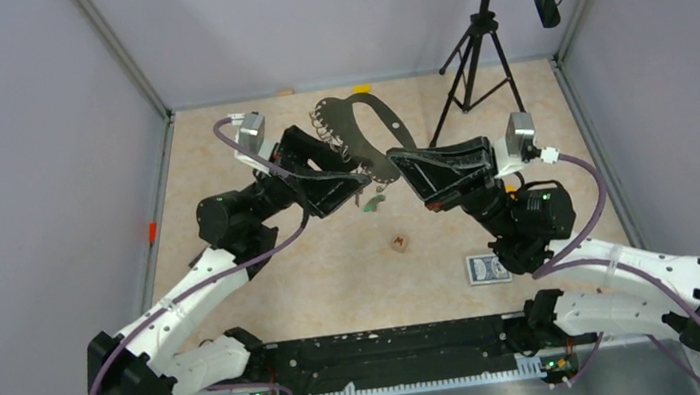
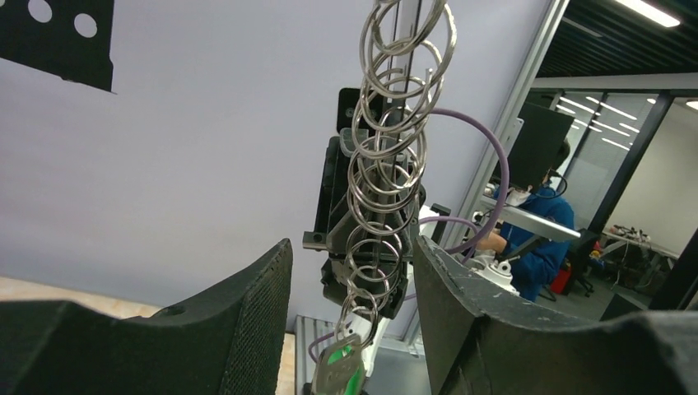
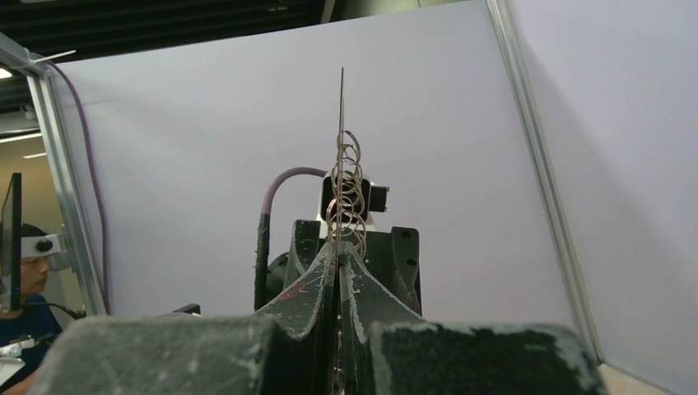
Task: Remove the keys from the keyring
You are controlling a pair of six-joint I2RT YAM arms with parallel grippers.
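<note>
my right gripper (image 3: 338,262) pinching keyring (image 1: 352,117) edge-on, long axis pointing up and away, ringed edge toward left arm, my left gripper (image 2: 352,255) spread, dangling keys (image 2: 339,372) between the fingers

Keyring (image 1: 377,105): flat grey D-shaped loop, held raised off the surface, scalloped edge along its 8 o'clock side. Keys (image 2: 339,372): hung at 6 o'clock beneath a chain of small silvery rings (image 2: 379,177), green head lowest.

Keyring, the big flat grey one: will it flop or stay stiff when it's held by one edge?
Likely stiff: clamped in the right gripper, the keyring stands edge-on as a straight thin line. It is probably light, being so thin. The small rings on it overlap loosely, so they would probably swing when it moves.
</note>
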